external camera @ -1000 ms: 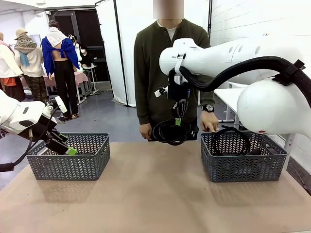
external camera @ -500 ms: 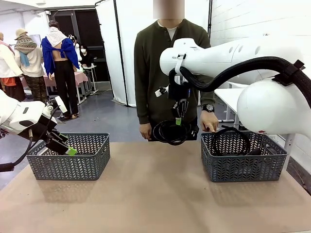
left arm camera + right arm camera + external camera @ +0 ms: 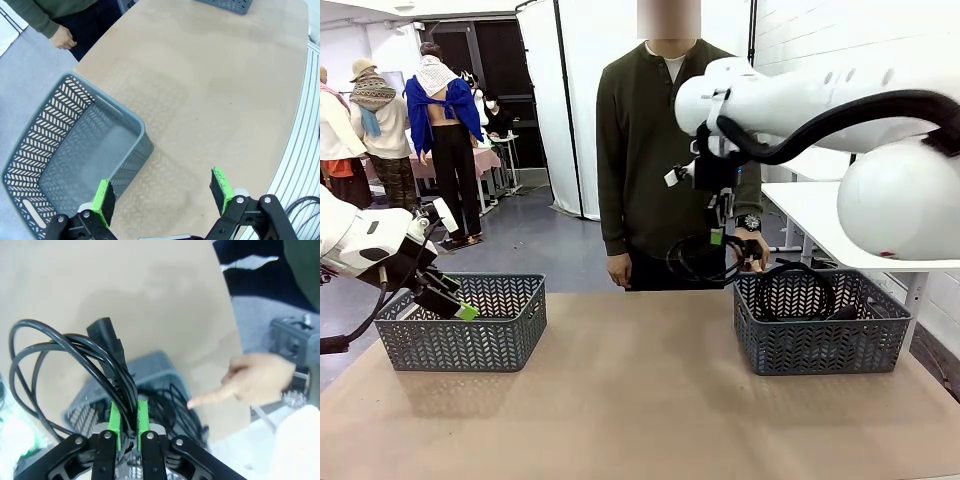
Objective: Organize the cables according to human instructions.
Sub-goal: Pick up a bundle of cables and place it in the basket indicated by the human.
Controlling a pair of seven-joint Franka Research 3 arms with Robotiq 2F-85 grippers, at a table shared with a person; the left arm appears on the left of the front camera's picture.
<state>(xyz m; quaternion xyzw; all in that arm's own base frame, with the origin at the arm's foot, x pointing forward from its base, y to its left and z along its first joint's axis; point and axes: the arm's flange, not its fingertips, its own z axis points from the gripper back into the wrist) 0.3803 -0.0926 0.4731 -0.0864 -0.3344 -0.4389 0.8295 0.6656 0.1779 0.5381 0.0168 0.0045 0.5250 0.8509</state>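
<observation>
My right gripper [image 3: 717, 237] [image 3: 128, 420] is shut on a coiled black cable [image 3: 700, 260] [image 3: 75, 360], which hangs in the air just left of the right grey basket [image 3: 820, 345] [image 3: 150, 372]. More black cables [image 3: 798, 290] [image 3: 172, 405] lie coiled inside that basket. The person's hand [image 3: 752, 250] [image 3: 250, 382] points a finger down at the basket's far left corner. My left gripper [image 3: 455, 300] [image 3: 162, 192] stands open by the near side of the left grey basket [image 3: 465, 320] [image 3: 75, 160], with nothing between its fingers.
The brown table [image 3: 640, 400] stretches between the two baskets. The person [image 3: 660, 150] stands at the far edge, behind the hanging cable. The left basket's inside is bare.
My right arm has carried the hanging cable to the right, from in front of the person toward the right basket. The left arm has stayed put.
</observation>
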